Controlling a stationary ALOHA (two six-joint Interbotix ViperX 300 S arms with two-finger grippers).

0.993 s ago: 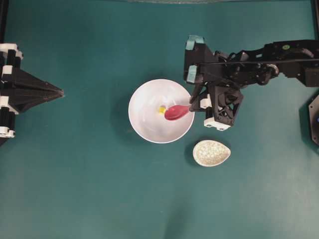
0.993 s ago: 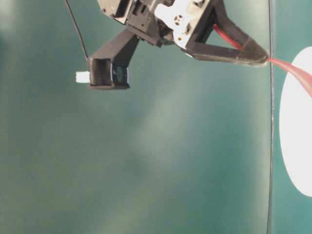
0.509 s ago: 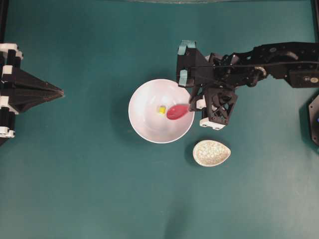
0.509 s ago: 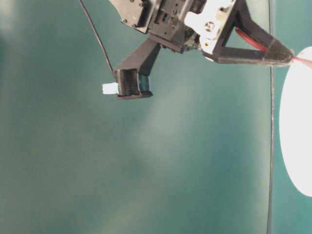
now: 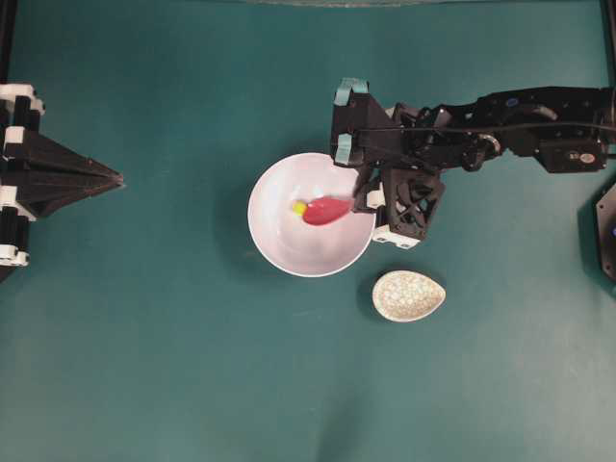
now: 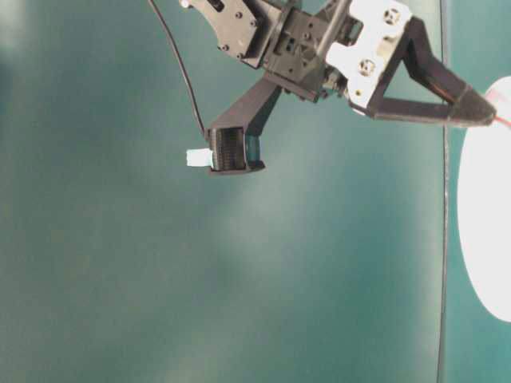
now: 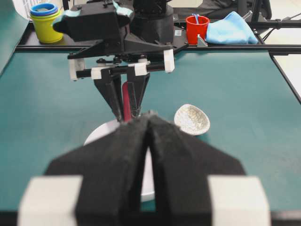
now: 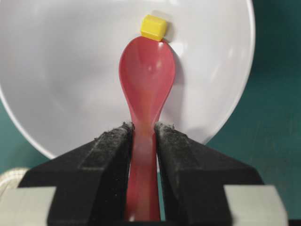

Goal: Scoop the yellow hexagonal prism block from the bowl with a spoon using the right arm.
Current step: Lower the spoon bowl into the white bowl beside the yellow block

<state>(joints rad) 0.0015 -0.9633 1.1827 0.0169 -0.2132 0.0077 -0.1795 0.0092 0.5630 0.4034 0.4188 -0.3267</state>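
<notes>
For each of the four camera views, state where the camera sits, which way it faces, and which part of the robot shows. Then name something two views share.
Overhead: above the table, looking straight down; both arms, bowl, spoon rest.
Table-level: low beside the right arm, facing along the table; right gripper, bowl's edge.
Left wrist: behind the shut left gripper, facing the right arm across the table.
Right wrist: behind the right gripper's fingers, looking down the spoon at the yellow block.
Shared: overhead and right wrist both show spoon tip against block.
</notes>
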